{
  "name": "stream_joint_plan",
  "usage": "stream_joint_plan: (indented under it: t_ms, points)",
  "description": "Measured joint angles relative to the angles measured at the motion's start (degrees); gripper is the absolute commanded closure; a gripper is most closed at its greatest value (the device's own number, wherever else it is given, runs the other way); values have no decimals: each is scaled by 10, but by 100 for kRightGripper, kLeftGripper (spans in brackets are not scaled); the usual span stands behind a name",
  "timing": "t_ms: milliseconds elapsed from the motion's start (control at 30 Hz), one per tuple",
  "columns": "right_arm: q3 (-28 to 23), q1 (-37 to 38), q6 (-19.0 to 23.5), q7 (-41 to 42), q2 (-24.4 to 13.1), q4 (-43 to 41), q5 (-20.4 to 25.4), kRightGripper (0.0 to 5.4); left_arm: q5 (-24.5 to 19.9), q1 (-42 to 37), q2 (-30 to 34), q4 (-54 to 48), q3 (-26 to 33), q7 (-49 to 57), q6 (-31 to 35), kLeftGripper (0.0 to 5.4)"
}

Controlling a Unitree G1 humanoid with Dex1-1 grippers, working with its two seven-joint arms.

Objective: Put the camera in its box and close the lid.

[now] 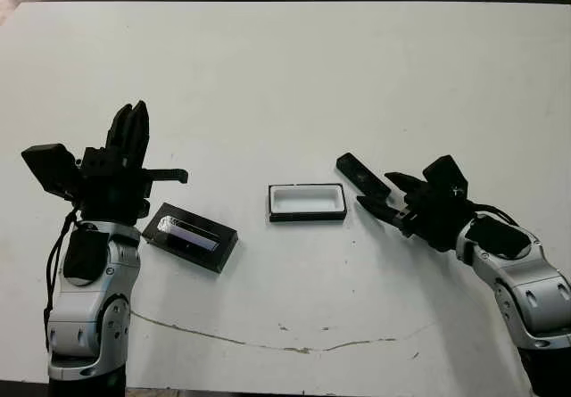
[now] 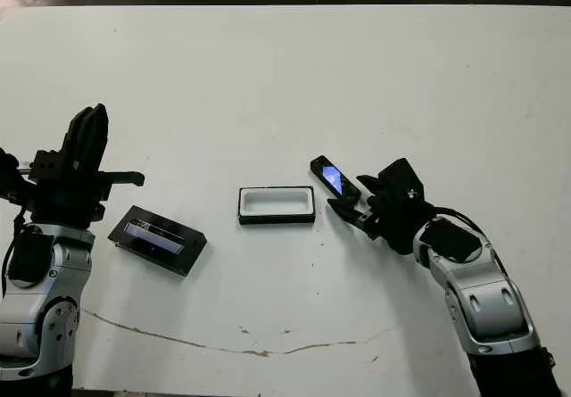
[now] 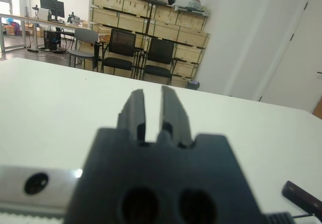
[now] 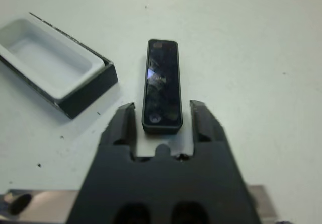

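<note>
The white table [image 1: 294, 76] carries all three parts near its middle, toward the front edge. The lid [image 1: 190, 237] lies leftmost, beside the left gripper [image 1: 129, 125], whose fingers stand narrow and empty. The box [image 1: 307, 202] sits open at centre. The camera [image 4: 162, 85] lies right of it, one end between the spread fingers of the right gripper [image 4: 162, 121]. Risk: closing off-centre may skew the camera against the table. No legible writing is visible

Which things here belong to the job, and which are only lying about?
For the job: camera, box, lid, right gripper open around the camera's end.
Not part of it: chairs and crates beyond the table.
</note>
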Motion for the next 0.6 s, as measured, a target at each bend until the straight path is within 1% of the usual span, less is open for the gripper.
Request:
stream_joint_plan:
  t_ms: [133,200,433,500,600]
  points:
    - [4,8,-21,-11,0,0,-15,507,1,0,0,0,-1,0,0,540]
    - [5,8,-29,-12,0,2,-18,536,1,0,0,0,-1,0,0,540]
    - [15,8,-26,-25,0,-8,-41,539,1,0,0,0,-1,0,0,540]
    - [9,8,-25,-24,2,-7,-33,539,1,0,0,0,-1,0,0,540]
    - [-8,9,-22,-19,11,-1,-8,539,1,0,0,1,-1,0,0,540]
